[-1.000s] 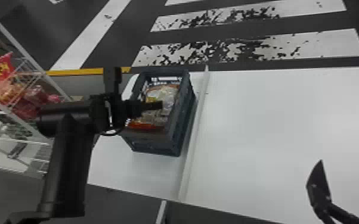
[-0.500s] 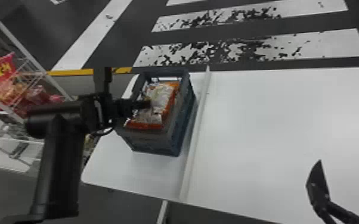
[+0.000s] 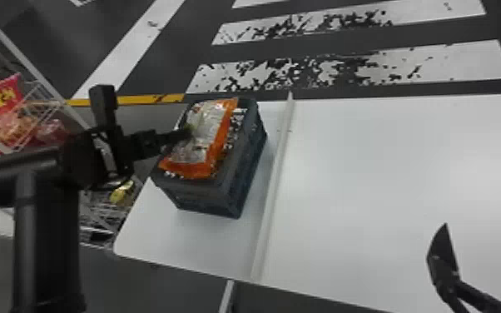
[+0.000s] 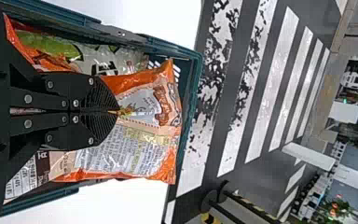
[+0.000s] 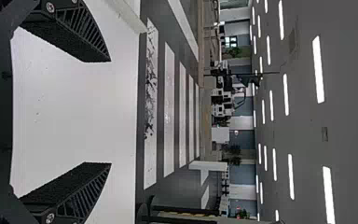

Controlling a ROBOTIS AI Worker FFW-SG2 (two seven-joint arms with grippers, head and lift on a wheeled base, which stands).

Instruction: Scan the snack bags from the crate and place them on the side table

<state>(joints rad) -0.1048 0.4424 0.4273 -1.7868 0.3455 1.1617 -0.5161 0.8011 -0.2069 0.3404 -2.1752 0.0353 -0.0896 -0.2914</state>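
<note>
Evidently the lift from the crate (image 3: 204,199) is the step in hand. The left gripper (image 4: 117,112) has its jaws closed together on the orange snack bag (image 4: 135,140), pinching film near the middle of its face. The bag lies over the crate's mouth at the left of the worktop (image 3: 387,166); whether it clears the rim all round, I cannot tell. Another bag (image 4: 98,58) lies beside it in the crate, on the left.

Principal risk: the grip takes in a small fold of slick wrapper, so the contents' weight could peel it free or swing the bag. Secondly, a corner might catch the rim and drag the crate, or disturb the neighbouring bag. If carried rightward too low, the bag could strike the raised strip (image 3: 277,166). Creased film might also spoil the scan.

The right gripper (image 5: 110,112) is idle over the worktop's near right, jaws wide and empty.
</note>
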